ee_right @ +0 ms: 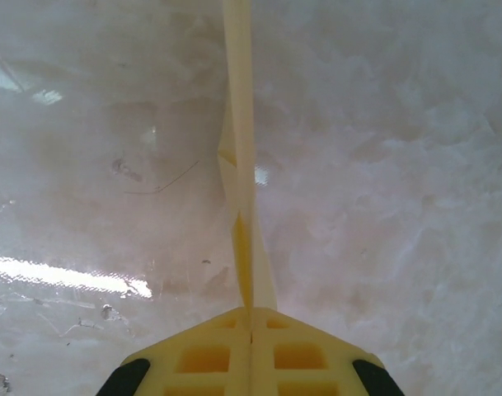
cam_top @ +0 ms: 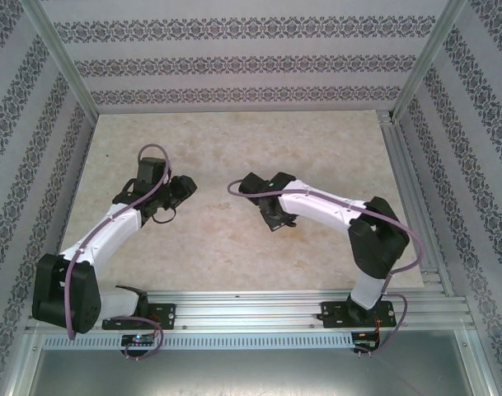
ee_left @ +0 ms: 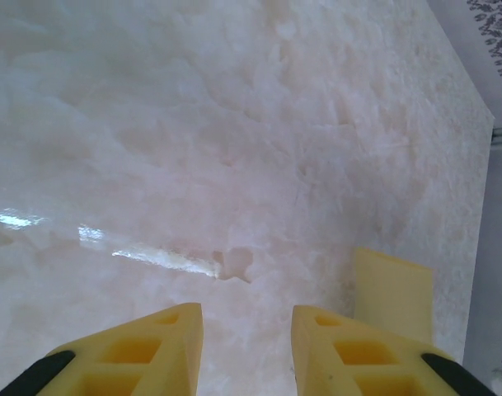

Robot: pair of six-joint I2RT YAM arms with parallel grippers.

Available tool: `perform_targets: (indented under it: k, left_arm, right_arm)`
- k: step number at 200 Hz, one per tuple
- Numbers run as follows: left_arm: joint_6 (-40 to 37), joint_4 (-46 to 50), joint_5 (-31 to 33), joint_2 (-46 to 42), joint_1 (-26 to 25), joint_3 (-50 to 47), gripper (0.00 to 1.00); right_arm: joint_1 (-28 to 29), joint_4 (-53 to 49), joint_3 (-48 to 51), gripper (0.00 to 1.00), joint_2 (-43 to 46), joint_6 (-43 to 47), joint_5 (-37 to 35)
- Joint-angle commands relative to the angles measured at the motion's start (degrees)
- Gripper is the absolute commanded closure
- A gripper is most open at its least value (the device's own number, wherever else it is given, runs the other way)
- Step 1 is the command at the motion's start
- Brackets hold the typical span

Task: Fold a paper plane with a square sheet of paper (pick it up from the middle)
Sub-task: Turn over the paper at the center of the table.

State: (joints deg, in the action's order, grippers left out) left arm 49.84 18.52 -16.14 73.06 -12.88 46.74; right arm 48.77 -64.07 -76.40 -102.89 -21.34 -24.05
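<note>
Clamped tight at the near edge of the right wrist view: right gripper, yellow pads flush together on the sheet of paper. Folded narrow, seen edge-on, jutting straight ahead of the right gripper above the table, with a small kink partway along. Off to the left of the right gripper, well apart from it: left gripper, jaws parted and holding nothing. For the next crease, probably: clamp firmly, bring the free fingers in square to the fold line, pinch just ahead of the right gripper, then slide outward slowly to avoid tearing or skewing.
</note>
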Motion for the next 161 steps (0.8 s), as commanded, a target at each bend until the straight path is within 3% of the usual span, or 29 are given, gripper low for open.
perform_targets:
  k: [1, 21, 55, 77, 96, 117, 139, 161]
  left_arm:
    - [-0.1, 2.1, -0.8, -1.6, 1.3, -0.6, 0.64]
    - [0.0, 2.2, -0.9, -2.1, 1.8, -1.0, 0.64]
    - [-0.3, 2.1, -1.5, -2.0, 2.0, -0.9, 0.65]
    - [-0.5, 0.9, -3.1, -1.4, 2.1, -1.0, 0.65]
    - [-1.0, -1.2, -6.7, -0.2, 2.0, -0.9, 0.63]
    - [-1.5, -5.1, -11.2, 2.5, -0.3, -0.7, 0.64]
    - [-2.6, -6.9, -13.3, 7.9, -7.9, 2.4, 0.66]
    - [-2.6, -8.4, -13.9, 15.9, -16.8, 7.3, 0.71]
  right_arm:
    - [3.8, -2.7, -4.5, 0.97, -3.7, -2.2, -3.4]
    - [6.6, -2.9, -7.6, 0.95, -8.2, -3.8, -1.1]
    - [9.1, -0.8, -10.9, 0.79, -11.6, -6.0, 5.0]
    - [8.9, 2.4, -10.1, 0.72, -9.3, -7.0, 9.4]
    - [7.9, 6.6, -6.2, 0.66, -2.2, -7.6, 11.7]
    - [4.0, 12.5, 1.8, 0.63, 8.5, -9.4, 14.3]
    - [-2.3, 21.4, 14.5, 0.60, 21.6, -11.3, 13.7]
    - [-14.4, 34.2, 29.4, 0.60, 31.8, -16.6, 27.3]
